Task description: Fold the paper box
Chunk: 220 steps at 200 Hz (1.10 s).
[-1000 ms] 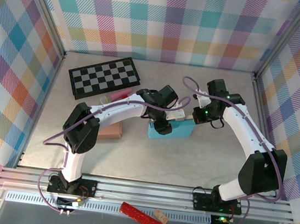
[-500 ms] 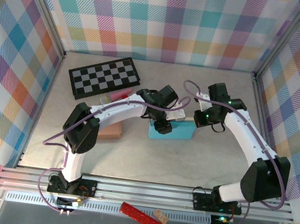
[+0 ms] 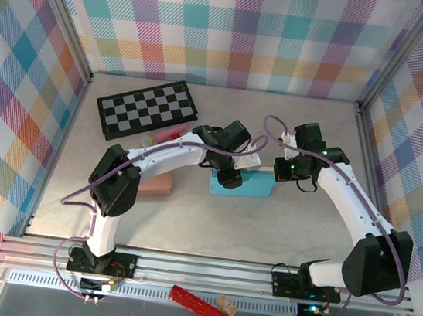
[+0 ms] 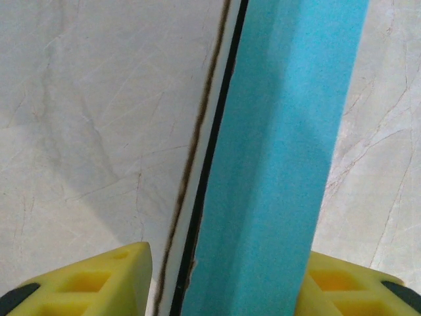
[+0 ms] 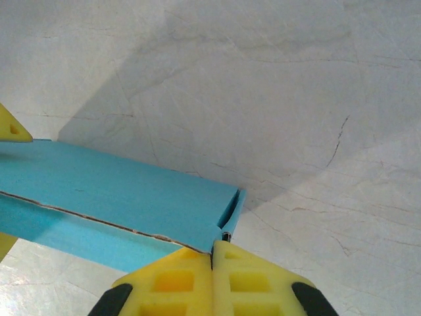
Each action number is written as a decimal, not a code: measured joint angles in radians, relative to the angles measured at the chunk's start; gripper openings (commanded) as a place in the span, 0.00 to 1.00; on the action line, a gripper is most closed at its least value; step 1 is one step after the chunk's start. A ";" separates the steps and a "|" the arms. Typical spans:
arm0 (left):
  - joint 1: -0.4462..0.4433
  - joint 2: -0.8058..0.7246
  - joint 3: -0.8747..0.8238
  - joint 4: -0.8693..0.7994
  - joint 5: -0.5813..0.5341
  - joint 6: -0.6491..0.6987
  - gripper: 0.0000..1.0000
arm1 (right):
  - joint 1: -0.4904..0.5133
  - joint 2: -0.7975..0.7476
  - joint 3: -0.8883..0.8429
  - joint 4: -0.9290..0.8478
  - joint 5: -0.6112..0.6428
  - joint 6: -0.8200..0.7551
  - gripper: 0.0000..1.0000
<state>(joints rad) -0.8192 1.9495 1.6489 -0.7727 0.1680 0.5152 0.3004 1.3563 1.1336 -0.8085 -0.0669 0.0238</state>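
Left gripper [image 4: 225,266] has narrowed astride the paper box [image 4: 283,131], not quite clamped, pressing its 2 walls together. Right gripper [image 5: 212,255], pinched shut, sits at the box's end.

Bright, even light from above; shadows soft, wrist views blurred up close.

Top view: evenly lit and sharp across the table [image 3: 210,228]; shadows under the arms [image 3: 173,153] are faint and diffuse. The frame posts [image 3: 68,18] at left and right lean outward, a mild wide-angle stretch. Left wrist view: paper box [image 4: 283,145] looks grainy and slightly soft, with a broad grey shadow on the marble beside it; left fingers [image 4: 99,283] are out of focus at the bottom edge. Right wrist view: a large soft-edged shadow spreads beyond the box, the surface paler at bottom right; right fingers [image 5: 171,283] are fairly crisp.
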 measured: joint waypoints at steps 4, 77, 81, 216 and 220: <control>0.000 0.000 0.001 -0.002 0.000 -0.002 0.47 | 0.002 0.000 0.000 0.000 0.000 0.005 0.00; 0.000 0.002 0.005 -0.010 -0.001 -0.032 0.55 | 0.042 -0.094 -0.105 0.084 0.048 0.067 0.00; 0.000 0.002 0.005 -0.009 0.000 -0.040 0.56 | 0.043 -0.100 -0.111 0.088 0.050 0.069 0.00; 0.012 -0.036 -0.051 0.065 0.025 -0.191 0.60 | 0.105 -0.179 -0.252 0.305 0.156 0.133 0.00; 0.013 -0.036 -0.051 0.065 0.025 -0.193 0.60 | 0.105 -0.183 -0.258 0.312 0.158 0.133 0.00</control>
<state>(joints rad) -0.8062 1.9137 1.5978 -0.7074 0.1932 0.3218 0.4057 1.1728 0.8757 -0.4961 0.0906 0.1570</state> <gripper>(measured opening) 0.603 0.065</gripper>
